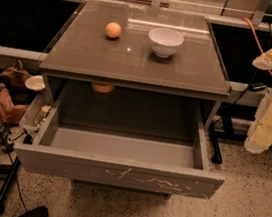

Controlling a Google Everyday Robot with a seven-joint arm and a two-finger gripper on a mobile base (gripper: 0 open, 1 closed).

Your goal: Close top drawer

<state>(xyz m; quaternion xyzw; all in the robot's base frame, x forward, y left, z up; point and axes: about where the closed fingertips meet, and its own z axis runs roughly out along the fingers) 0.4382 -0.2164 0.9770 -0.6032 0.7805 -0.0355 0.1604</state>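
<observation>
Jutting open toward the camera, top drawer (117, 171), long axis left-right, scratched front nearest, orange sphere (113, 30) and white bowl (165, 41) on the cabinet top (84, 47), gripper (258, 142) off right, apart, open and holding nothing.

The top drawer (117, 171), wide, shallow and grey, spans the cabinet's full width and stands pulled far out toward the near side, level, its pale floor and side walls in view. Whitish scratches mark its flat front, mostly right of centre. The gripper (260, 140) hangs at the far right, well apart from it.
</observation>
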